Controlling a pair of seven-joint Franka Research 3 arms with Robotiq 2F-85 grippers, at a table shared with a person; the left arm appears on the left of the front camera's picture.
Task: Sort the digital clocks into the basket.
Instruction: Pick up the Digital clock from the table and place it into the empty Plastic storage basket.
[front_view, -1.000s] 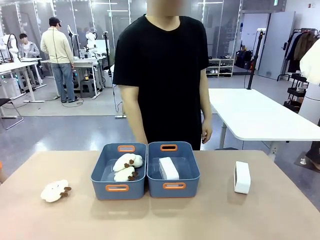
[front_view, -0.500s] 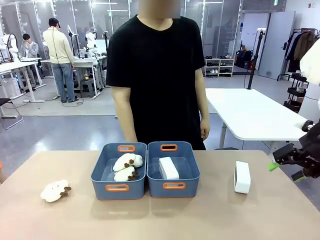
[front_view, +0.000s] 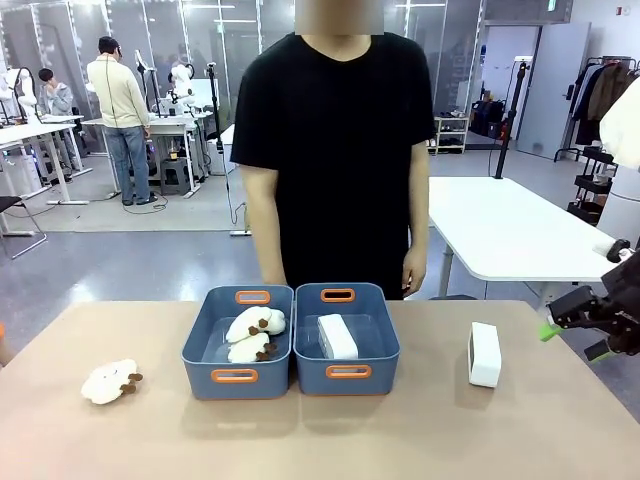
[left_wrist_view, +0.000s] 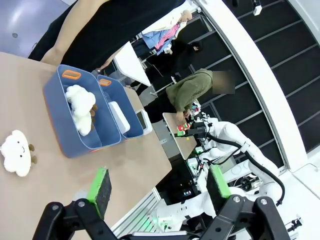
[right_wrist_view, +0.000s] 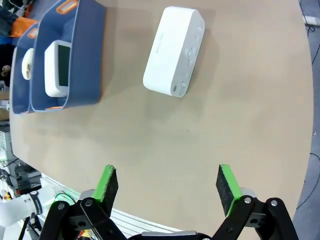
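One white digital clock (front_view: 484, 354) stands upright on the table's right side, also seen as a white block (right_wrist_view: 174, 50) in the right wrist view. A second clock (front_view: 337, 336) lies inside the right blue-grey basket (front_view: 346, 376), its dark face visible (right_wrist_view: 56, 68). My right gripper (front_view: 572, 337) hovers open at the right edge, a short way right of the standing clock, its green pads (right_wrist_view: 106, 182) wide apart with nothing between them. My left gripper (left_wrist_view: 157, 187) is open, high above the table's left end, far from both baskets (left_wrist_view: 57, 117).
The left basket (front_view: 237, 375) holds two white plush toys (front_view: 253, 334). A third plush (front_view: 110, 381) lies on the table at the left. A person in a black shirt (front_view: 335, 150) stands behind the baskets, hands hanging at the sides.
My right gripper came into the front view from the right edge and has since held nearly still beside the standing clock. The person shifted slightly side to side.
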